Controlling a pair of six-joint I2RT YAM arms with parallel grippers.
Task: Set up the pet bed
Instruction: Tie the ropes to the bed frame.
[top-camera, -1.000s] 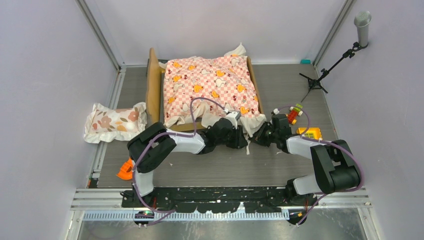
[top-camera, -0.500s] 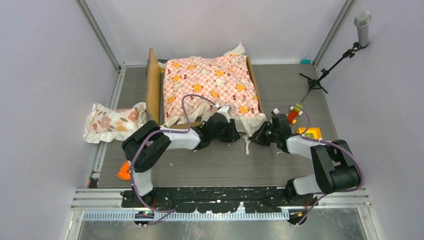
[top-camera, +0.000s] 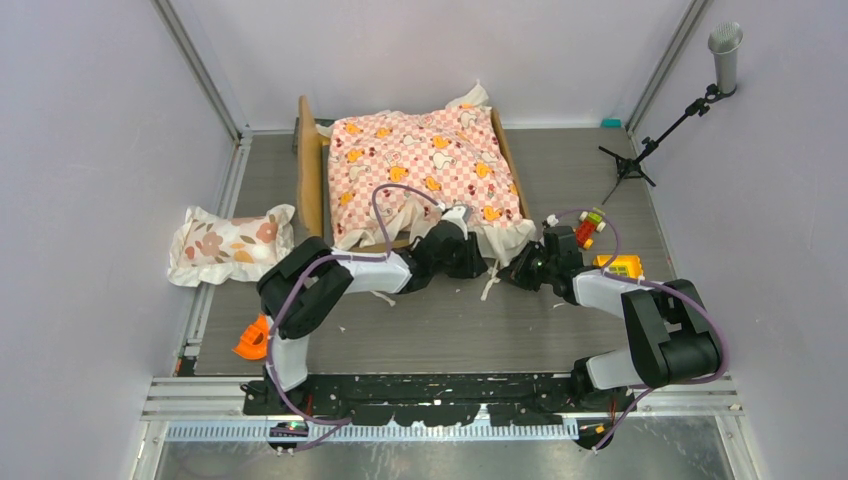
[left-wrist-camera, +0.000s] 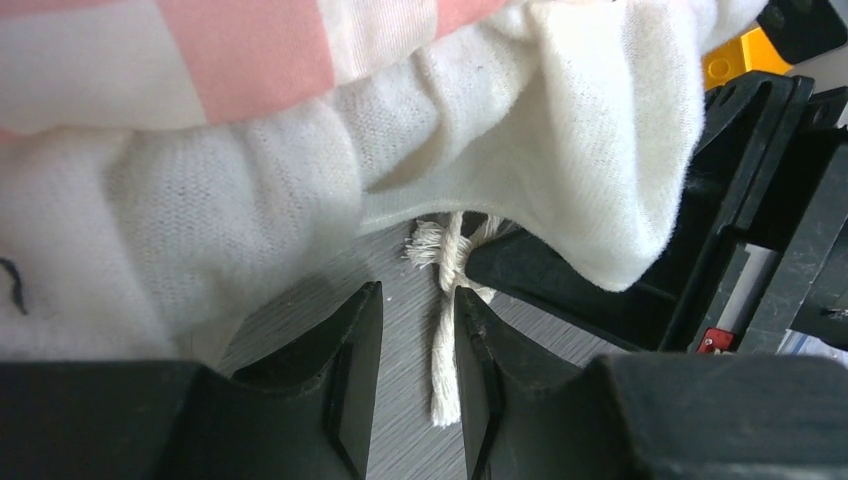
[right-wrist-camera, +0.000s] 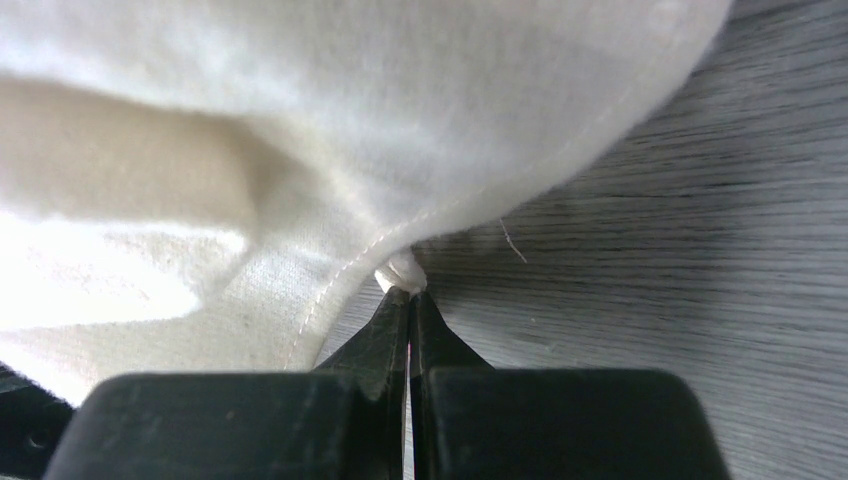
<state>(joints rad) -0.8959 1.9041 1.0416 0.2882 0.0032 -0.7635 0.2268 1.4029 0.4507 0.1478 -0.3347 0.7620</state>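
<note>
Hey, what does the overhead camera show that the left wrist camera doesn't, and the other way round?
Only overhead: the floral pillow lying left of the pet bed, outside its frame. Only left wrist: the frayed strands of the white cord lying in the gap between the left gripper's parted fingers. Both: the pink-checkered sheet with its white ruffle.

Left arm (top-camera: 368, 272) and right arm (top-camera: 600, 291): black joints, grey links, purple cables (top-camera: 374, 208)

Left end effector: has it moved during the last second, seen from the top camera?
Yes. Against the bed, which stayed put, the left end effector went slightly forward, closer to the bed's near side.
</note>
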